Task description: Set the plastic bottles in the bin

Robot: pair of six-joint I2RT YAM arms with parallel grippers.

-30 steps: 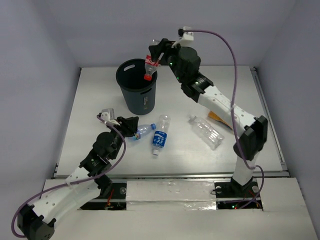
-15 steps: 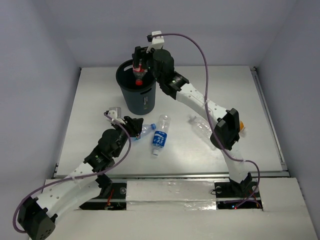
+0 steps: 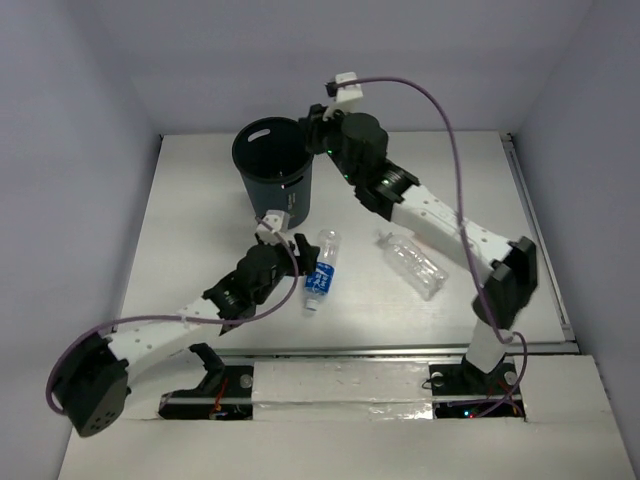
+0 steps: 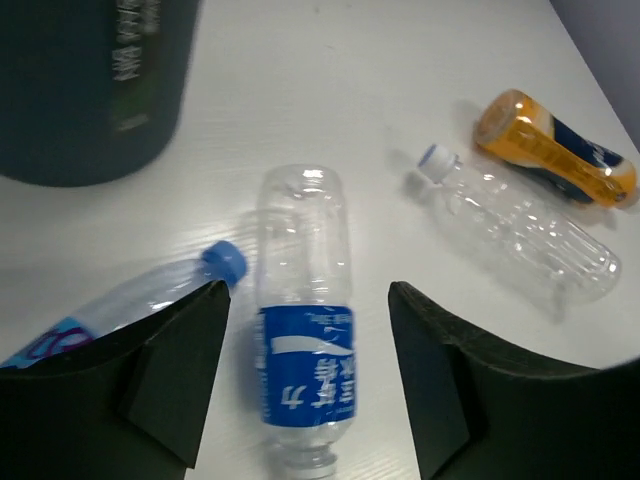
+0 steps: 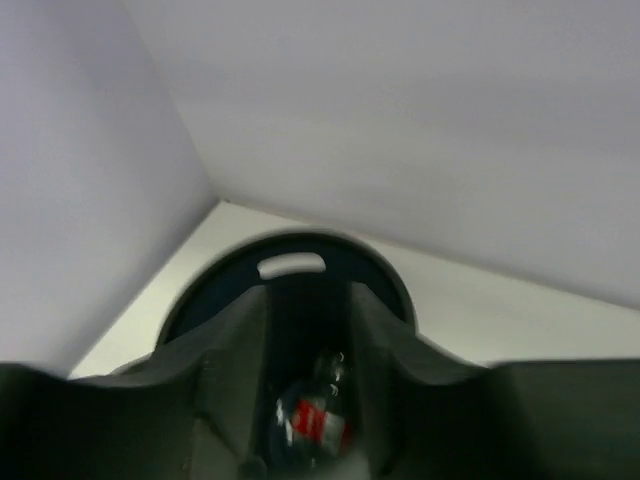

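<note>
The dark grey bin [image 3: 270,175] stands at the back left. My right gripper [image 3: 316,118] hangs open and empty above its right rim. In the right wrist view the gripper [image 5: 308,335] looks into the bin [image 5: 385,275], where a red-labelled bottle [image 5: 315,420] lies. My left gripper [image 3: 297,252] is open just left of the blue-labelled bottle [image 3: 320,266]. In the left wrist view the gripper [image 4: 307,292] straddles that bottle [image 4: 305,370] without touching it. A purple-labelled bottle [image 4: 120,305] with a blue cap lies by the left finger. The bigger ribbed bottle [image 3: 412,263] lies to the right, also in the left wrist view [image 4: 520,235].
An orange bottle [image 4: 555,150] lies beyond the ribbed one, hidden behind my right arm in the top view. The bin's wall [image 4: 90,80] is close at the left wrist's upper left. White walls close off the back and sides.
The right gripper let the red-labelled bottle drop into the bin and drew back to the bin's right rim. The left arm swung right, from the purple-labelled bottle to over the blue-labelled one.
</note>
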